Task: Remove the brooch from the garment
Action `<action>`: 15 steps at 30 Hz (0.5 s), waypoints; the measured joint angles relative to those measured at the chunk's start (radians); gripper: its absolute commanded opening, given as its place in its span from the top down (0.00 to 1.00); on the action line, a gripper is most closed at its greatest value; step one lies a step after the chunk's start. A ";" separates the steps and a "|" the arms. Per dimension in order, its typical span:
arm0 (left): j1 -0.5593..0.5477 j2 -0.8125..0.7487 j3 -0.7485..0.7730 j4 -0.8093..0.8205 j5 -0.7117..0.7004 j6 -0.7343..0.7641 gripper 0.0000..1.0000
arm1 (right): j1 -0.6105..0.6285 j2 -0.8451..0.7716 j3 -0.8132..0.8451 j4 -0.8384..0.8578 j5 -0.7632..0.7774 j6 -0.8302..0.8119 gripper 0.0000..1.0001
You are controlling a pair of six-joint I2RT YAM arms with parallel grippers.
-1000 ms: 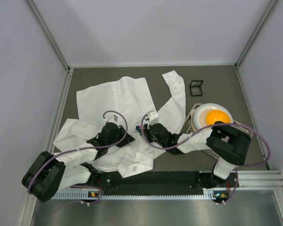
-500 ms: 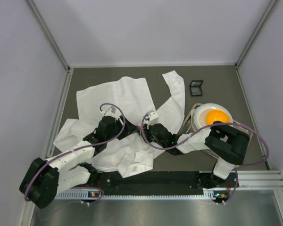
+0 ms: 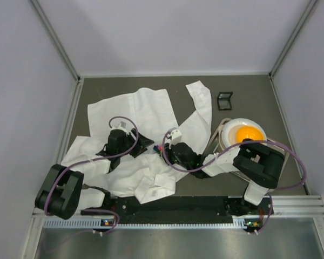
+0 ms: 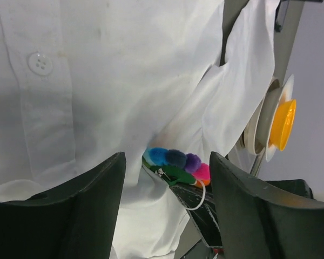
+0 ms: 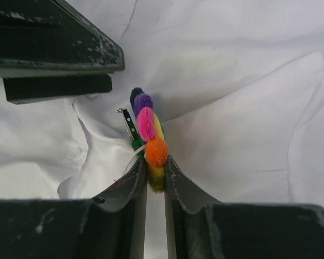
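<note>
Right pincer [image 5: 155, 171] clamped on the brooch [image 5: 149, 135] (its pin bar showing), brooch against the white garment [image 5: 232, 81] on the counter [image 3: 248, 90], left pincer [image 4: 166, 162] spread wide, holding nothing, at the brooch's 10 o'clock.

- Top view: the light is even and diffuse, coming from above. Shadows under the arms are soft and faint on the dark table [image 3: 248, 91].
- The white garment [image 3: 132, 108] is almost blown out there, its creases barely readable. The brooch [image 3: 154, 152] is only a few smeared pixels.
- Left wrist view: the garment is bright, with grey shadows in the folds. The left gripper [image 4: 167, 161] has dark, soft-edged fingers [image 4: 70, 216] that are out of focus. The background at the right is blurred.
- Right wrist view: the brooch is sharp and its colours saturated. The right gripper [image 5: 155, 164] is near-black, with pale glints on the scuffed edges of its fingers [image 5: 113, 199].
</note>
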 measured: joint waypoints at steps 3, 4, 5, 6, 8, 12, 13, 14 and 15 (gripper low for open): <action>0.000 0.073 0.010 0.020 0.055 0.010 0.30 | 0.000 0.001 0.000 0.000 -0.006 -0.002 0.85; 0.001 0.093 0.014 0.027 0.070 0.013 0.31 | 0.000 0.001 0.000 0.001 -0.008 -0.003 0.86; 0.002 0.106 0.019 0.031 0.082 0.019 0.32 | 0.000 0.001 -0.003 0.006 -0.011 -0.004 0.86; 0.002 0.121 0.026 0.033 0.097 0.029 0.35 | 0.000 0.001 -0.006 0.010 -0.016 -0.007 0.86; 0.005 0.140 0.036 0.037 0.124 0.049 0.40 | 0.000 0.002 -0.011 0.020 -0.028 -0.015 0.86; 0.009 0.143 0.037 0.045 0.156 0.094 0.46 | 0.000 0.002 -0.022 0.047 -0.052 -0.038 0.86; 0.009 0.143 0.037 0.047 0.160 0.105 0.46 | 0.000 0.002 -0.026 0.054 -0.057 -0.044 0.86; 0.009 0.143 0.037 0.048 0.165 0.116 0.47 | 0.000 0.002 -0.032 0.065 -0.063 -0.048 0.86; 0.009 0.143 0.037 0.048 0.171 0.125 0.49 | -0.001 0.002 -0.037 0.074 -0.070 -0.053 0.86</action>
